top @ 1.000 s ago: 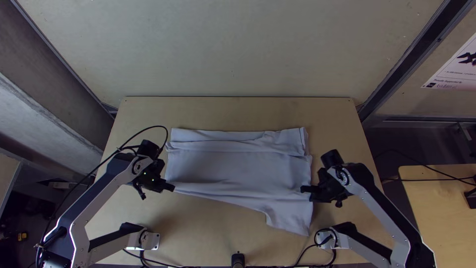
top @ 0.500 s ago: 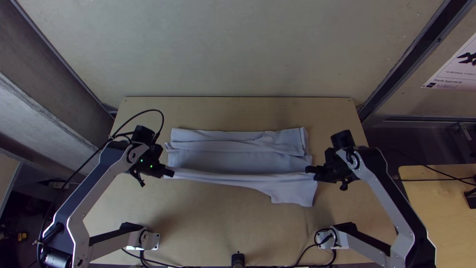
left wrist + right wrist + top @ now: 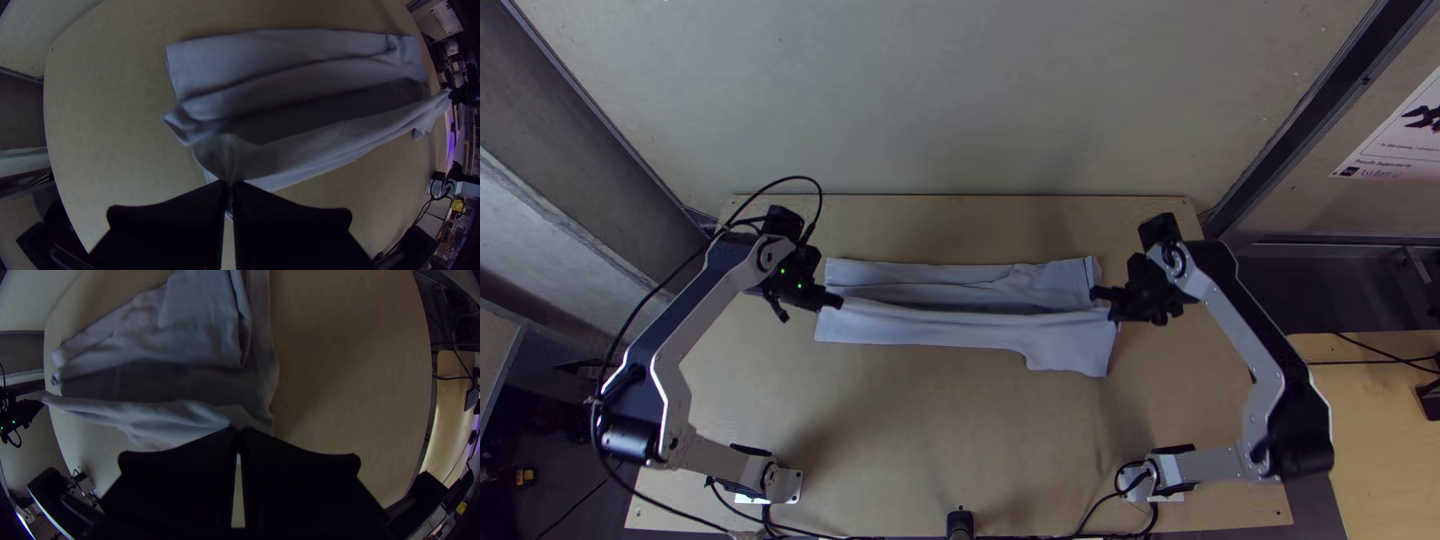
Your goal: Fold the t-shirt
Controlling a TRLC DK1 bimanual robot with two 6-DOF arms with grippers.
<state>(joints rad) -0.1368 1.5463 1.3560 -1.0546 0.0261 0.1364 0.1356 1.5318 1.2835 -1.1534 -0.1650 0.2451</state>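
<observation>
Drawn farther from the arm bases since the earlier frame, the near side of a pale t-shirt (image 3: 930, 327) stretches between the left gripper (image 3: 838, 300) and right gripper (image 3: 1095, 294), which have travelled up the table with it. Both have their fingers pinched together on the cloth, one at either end. Beyond the grippers lies a rumpled folded band, with a narrower strip of the lower layer exposed than before; on their near side, loose fabric drops lowest close to the right gripper. Fingers hide the gripped fabric itself, and how the layers lie beneath the raised part cannot be made out. Bare light wooden table (image 3: 930, 450) extends from the grippers back to the arm bases. Past its far edge rises a pale wall (image 3: 940, 90); outward of the right gripper are a poster (image 3: 1400, 140) and a second wooden table (image 3: 1370, 430), cut off at the view's edge.
</observation>
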